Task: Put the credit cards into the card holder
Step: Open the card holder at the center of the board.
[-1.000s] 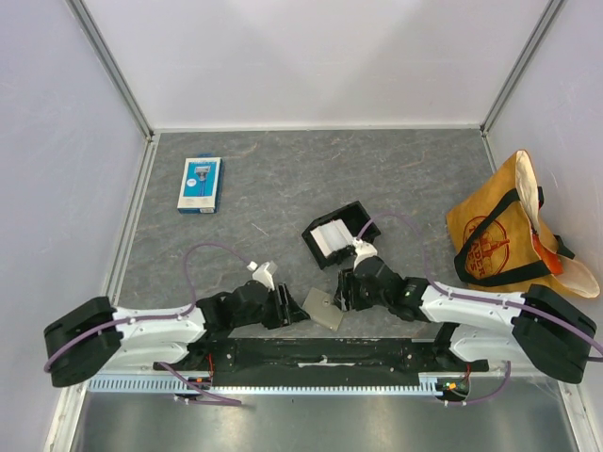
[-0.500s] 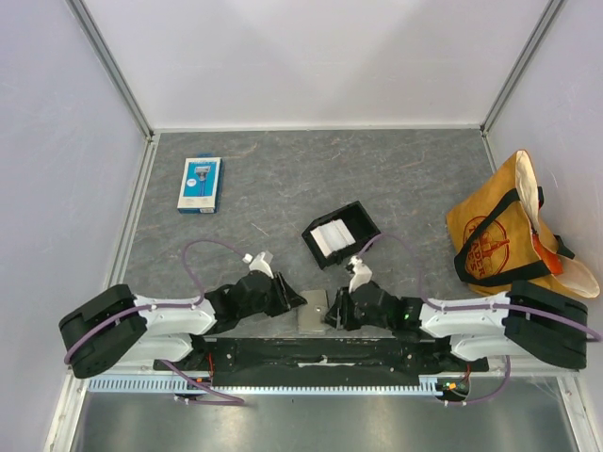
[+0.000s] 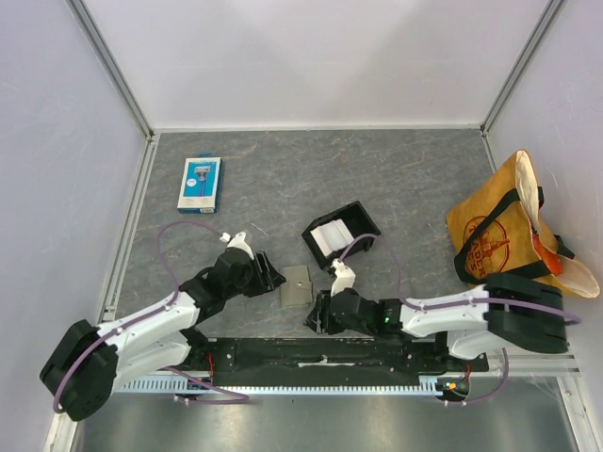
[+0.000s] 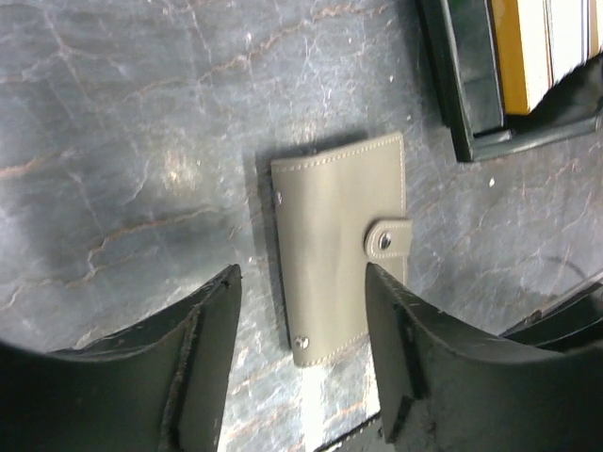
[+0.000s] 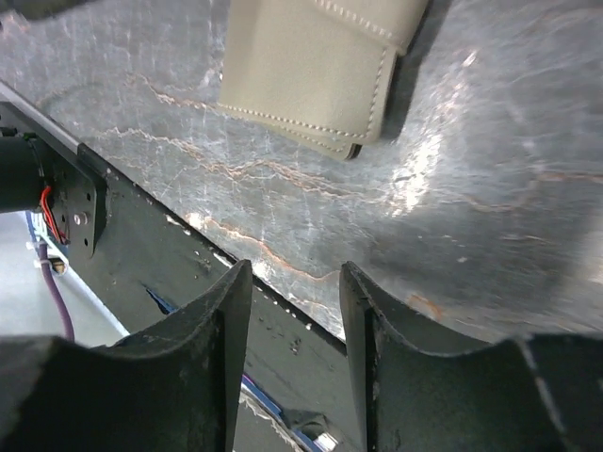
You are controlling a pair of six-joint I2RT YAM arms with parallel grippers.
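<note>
Grey counter [image 3: 424, 188] carries the holder [image 3: 296, 284], snapped shut, with the cards [image 3: 332, 235] in the tray [image 3: 363, 215] just beyond it. Your left tool [image 3: 273, 280] beside it and right tool [image 3: 316, 320] nearside both gape empty. You're at the opening step: unsnap the tab [image 4: 387, 239] first.

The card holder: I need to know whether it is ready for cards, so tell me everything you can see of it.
The card holder is a flat, roughly square grey-tan wallet that looks like leather, with pale stitching along its edges. It is folded shut, its strap snapped over the front. It lies flat on the grey marbled table, close to the black tray, between the left gripper and the right gripper, held by neither.
</note>
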